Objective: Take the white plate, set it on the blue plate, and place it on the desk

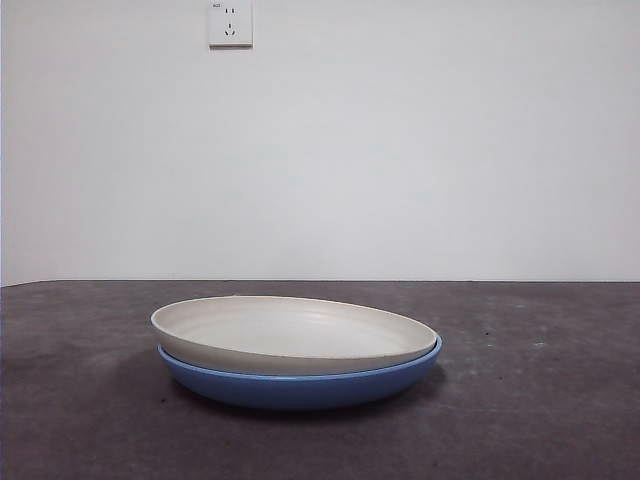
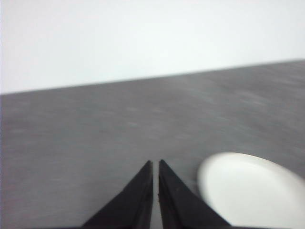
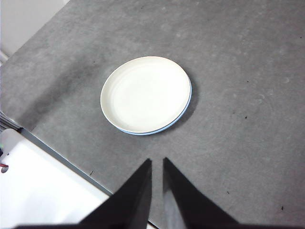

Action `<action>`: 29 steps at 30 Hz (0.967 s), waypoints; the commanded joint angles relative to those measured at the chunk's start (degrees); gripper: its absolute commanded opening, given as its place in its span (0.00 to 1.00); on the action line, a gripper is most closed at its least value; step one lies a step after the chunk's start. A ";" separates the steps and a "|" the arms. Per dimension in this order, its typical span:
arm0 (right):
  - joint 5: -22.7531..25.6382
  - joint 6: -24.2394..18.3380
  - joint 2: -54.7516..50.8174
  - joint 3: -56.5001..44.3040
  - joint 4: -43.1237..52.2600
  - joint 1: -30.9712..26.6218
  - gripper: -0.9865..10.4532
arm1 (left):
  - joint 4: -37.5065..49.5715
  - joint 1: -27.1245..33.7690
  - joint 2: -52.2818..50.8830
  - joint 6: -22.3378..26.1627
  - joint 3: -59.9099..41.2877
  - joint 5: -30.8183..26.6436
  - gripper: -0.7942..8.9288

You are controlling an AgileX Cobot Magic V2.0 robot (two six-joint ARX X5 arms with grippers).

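blue plate (image 1: 300, 385) sits on the desk (image 1: 540, 420) closest to the front camera, white plate (image 1: 290, 335) nested inside it, slightly tilted and shifted so a blue rim sliver shows on one side. both centered on the desk, nothing touching them. left gripper (image 2: 156, 164) hangs high off to the side of the stack, jaws pressed nearly together, holding nothing. right gripper (image 3: 157, 161) is high above the desk looking down on the plates, jaws close with a thin gap, also empty. wall socket (image 1: 230, 22) behind.
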 commanded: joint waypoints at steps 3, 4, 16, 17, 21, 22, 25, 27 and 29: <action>0.02 -0.17 0.33 0.98 0.57 0.28 0.12 | 11.69 1.57 -7.72 -0.85 -15.15 -10.56 0.10; 0.07 -0.17 0.33 0.98 0.57 0.28 0.12 | 13.16 1.62 -9.31 -1.79 -17.97 -12.33 0.10; 0.42 -0.17 0.33 0.98 0.57 0.28 0.12 | 16.63 1.62 -15.93 -5.33 -33.00 -18.71 0.10; 0.42 -0.17 0.33 0.98 0.57 0.28 0.12 | 16.65 1.62 -15.96 -5.31 -33.51 -18.71 0.10; 0.42 -0.17 0.33 0.98 0.57 0.28 0.12 | 18.84 1.84 -15.96 -5.31 -35.17 -18.71 0.10; 0.42 -0.17 0.33 0.98 0.55 0.28 0.12 | 19.78 1.88 -15.93 -5.29 -35.54 -18.71 0.10; 0.42 -0.20 0.33 0.98 0.55 0.28 0.12 | 19.65 2.21 -15.96 -5.07 -35.54 -18.73 0.10; 0.42 -0.20 0.33 0.98 0.55 0.28 0.12 | 19.63 2.21 -15.96 -5.09 -35.52 -18.73 0.10; 0.42 -0.17 0.33 0.98 0.55 0.28 0.12 | 19.61 2.21 -15.96 -5.09 -35.54 -18.73 0.10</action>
